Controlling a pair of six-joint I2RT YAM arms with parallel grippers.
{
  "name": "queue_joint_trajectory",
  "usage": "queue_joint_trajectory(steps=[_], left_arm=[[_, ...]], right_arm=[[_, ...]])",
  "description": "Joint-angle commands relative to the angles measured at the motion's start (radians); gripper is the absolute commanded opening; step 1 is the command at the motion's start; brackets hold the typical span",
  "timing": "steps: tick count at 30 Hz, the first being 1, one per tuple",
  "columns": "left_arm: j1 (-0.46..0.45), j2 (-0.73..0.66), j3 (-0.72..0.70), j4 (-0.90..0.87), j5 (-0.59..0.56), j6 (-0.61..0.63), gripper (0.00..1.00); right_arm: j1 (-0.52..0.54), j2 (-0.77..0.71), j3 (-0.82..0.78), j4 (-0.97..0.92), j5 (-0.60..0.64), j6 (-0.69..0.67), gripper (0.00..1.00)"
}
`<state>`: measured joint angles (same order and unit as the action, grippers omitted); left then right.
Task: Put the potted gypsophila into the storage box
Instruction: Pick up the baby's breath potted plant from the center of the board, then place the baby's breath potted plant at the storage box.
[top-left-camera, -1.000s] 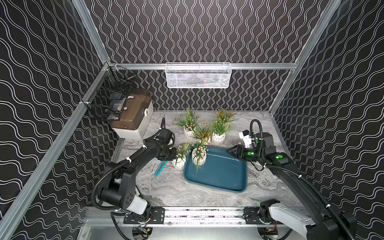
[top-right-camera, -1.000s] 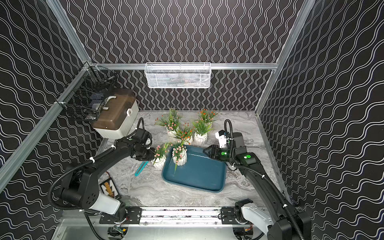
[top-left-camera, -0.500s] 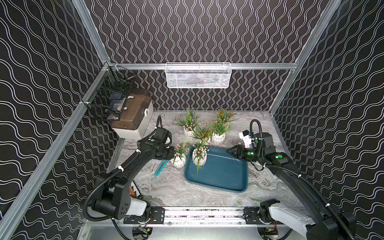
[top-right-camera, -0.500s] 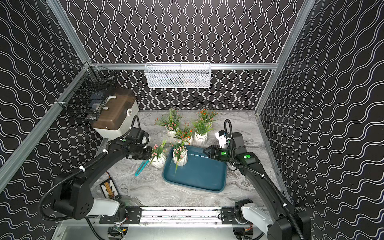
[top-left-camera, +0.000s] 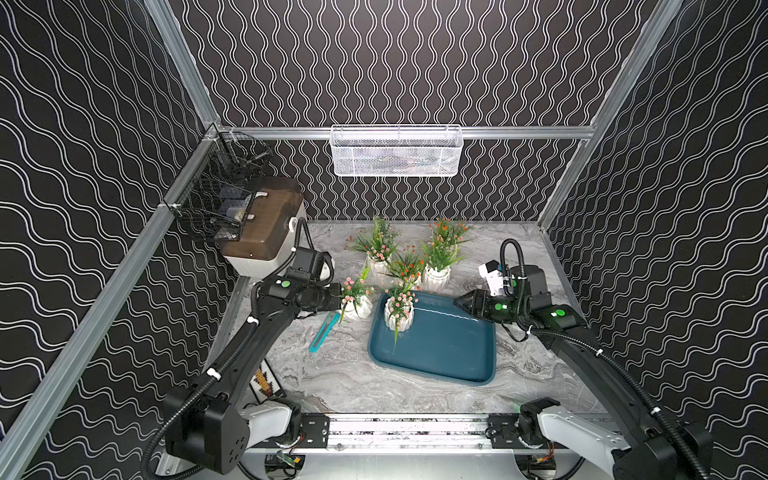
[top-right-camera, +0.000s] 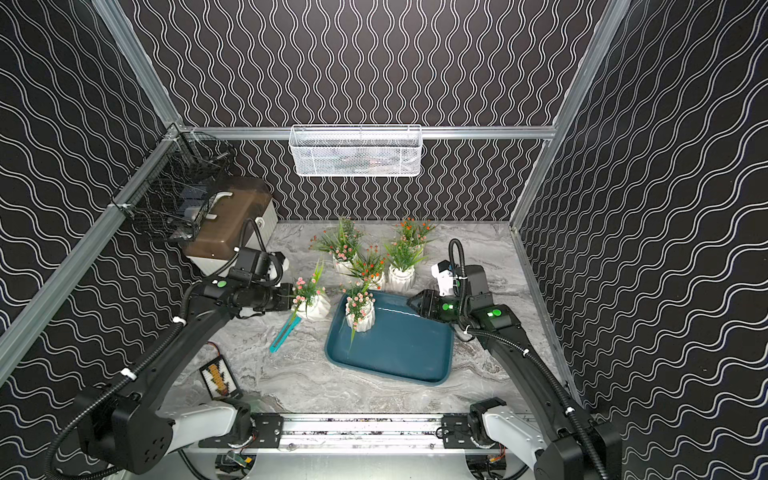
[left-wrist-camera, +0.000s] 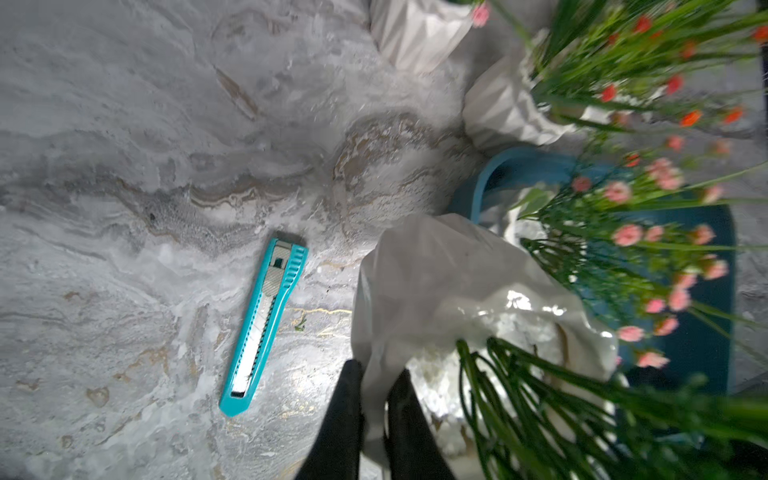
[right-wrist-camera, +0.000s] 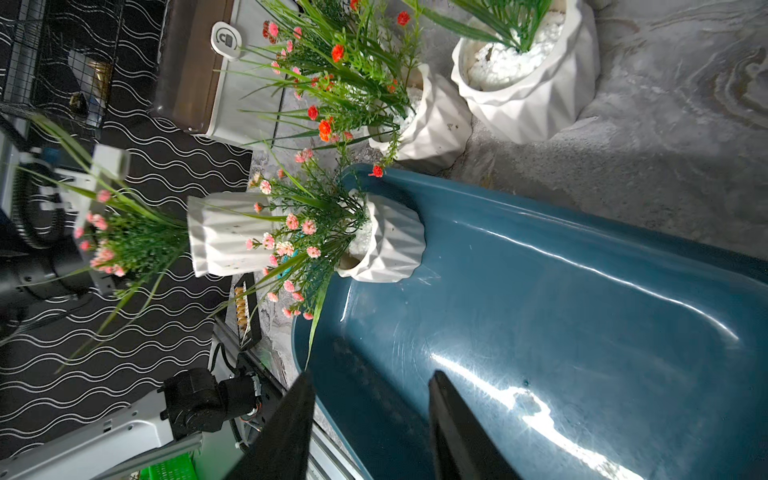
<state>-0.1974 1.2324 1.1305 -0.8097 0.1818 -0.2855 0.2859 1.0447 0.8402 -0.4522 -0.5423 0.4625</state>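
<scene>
Pinching the rim of one potted gypsophila (left-wrist-camera: 436, 270), the jaws of the left gripper (left-wrist-camera: 376, 372) hold it just beside the storage box (top-left-camera: 449, 340), not yet inside. The right gripper (right-wrist-camera: 372, 378) hovers over the box, jaws apart and empty. One pot (top-left-camera: 399, 316) already stands in a box corner; the other pots (top-left-camera: 435, 277) wait on the bench (top-left-camera: 374, 395) behind, so most work likely remains.

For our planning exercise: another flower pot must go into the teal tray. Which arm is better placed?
Left. The left tool is shut on the rim of the pink-flowered pot beside the tray; the right tool hangs open and empty over the tray.
</scene>
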Motion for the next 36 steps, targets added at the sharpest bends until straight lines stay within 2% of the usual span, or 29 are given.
queue_joint_trajectory(steps=[1,5,8,18,24,31,36], left_arm=[[0.0,-0.011,0.078,-0.041,0.072,0.005,0.0],[-0.017,0.006,0.169,-0.082,0.119,-0.006,0.0],[-0.063,0.026,0.236,-0.104,0.119,-0.023,0.0],[-0.382,0.188,0.437,-0.114,-0.002,-0.105,0.0],[-0.521,0.314,0.549,-0.129,-0.085,-0.118,0.0],[-0.614,0.46,0.648,-0.145,-0.129,-0.126,0.0],[-0.645,0.554,0.694,-0.141,-0.182,-0.121,0.0]], right_arm=[[-0.003,-0.009,0.005,-0.003,0.012,0.002,0.47],[-0.015,-0.024,-0.002,0.0,0.027,0.013,0.47],[-0.033,-0.027,-0.006,0.003,0.024,0.021,0.47],[-0.147,-0.039,-0.024,0.004,0.004,0.06,0.46],[-0.263,-0.061,-0.05,0.02,-0.047,0.101,0.46],[-0.417,-0.079,-0.094,0.055,-0.127,0.16,0.47],[-0.464,-0.06,-0.11,0.081,-0.18,0.174,0.47]])
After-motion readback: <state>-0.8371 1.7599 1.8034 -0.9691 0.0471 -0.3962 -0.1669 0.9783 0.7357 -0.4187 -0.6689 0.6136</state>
